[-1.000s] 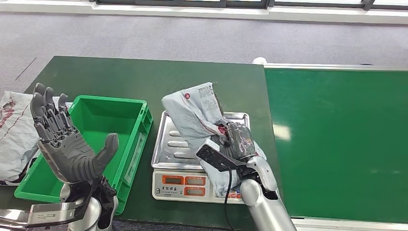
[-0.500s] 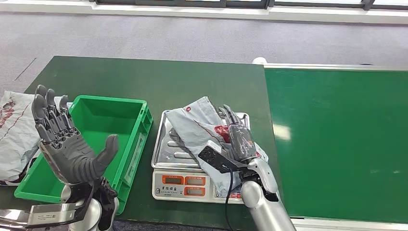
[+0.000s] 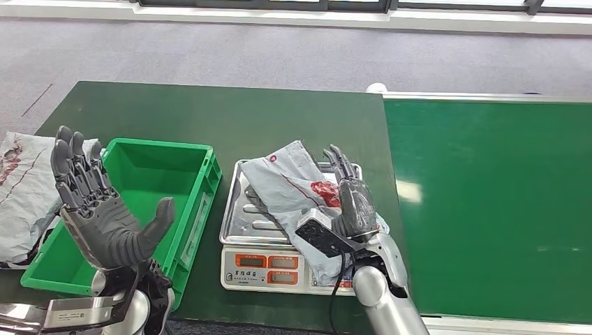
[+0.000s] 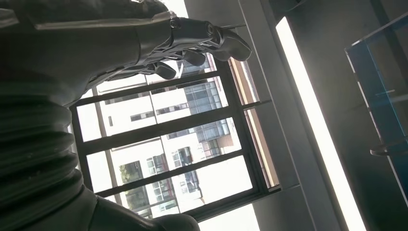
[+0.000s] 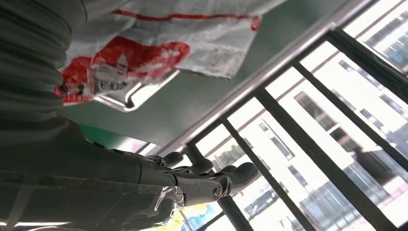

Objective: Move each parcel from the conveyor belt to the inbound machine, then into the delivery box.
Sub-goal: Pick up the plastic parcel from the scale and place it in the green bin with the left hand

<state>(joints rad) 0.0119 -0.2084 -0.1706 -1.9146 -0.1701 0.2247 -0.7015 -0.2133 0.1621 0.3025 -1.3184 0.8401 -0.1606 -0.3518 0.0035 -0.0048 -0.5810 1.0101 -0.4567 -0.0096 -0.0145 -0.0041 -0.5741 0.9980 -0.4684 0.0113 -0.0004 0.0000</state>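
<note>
A grey plastic parcel point(image 3: 290, 185) with a red label lies flat on the steel tray point(image 3: 241, 209) of the weighing scale point(image 3: 269, 269), which is the inbound machine. My right hand point(image 3: 352, 199) is at the parcel's right edge with its fingers stretched out and apart, holding nothing. In the right wrist view the parcel point(image 5: 144, 38) lies over the tray point(image 5: 139, 96), and the right hand's fingers point(image 5: 211, 180) are extended away from it. My left hand point(image 3: 98, 209) is raised above the near left corner of the green delivery box point(image 3: 202, 202), palm open and empty. The left hand's fingers point(image 4: 192, 38) are spread.
The green conveyor belt point(image 3: 489, 202) runs along the right, bare of parcels. Another grey parcel point(image 3: 24, 188) lies on the dark green table point(image 3: 209, 112) left of the box. A black cable hangs near my right wrist.
My right hand has let go of the parcel, which dropped from upright to lying flat on the scale tray. The hand's fingers straightened and drew slightly right. The left hand barely moved.
</note>
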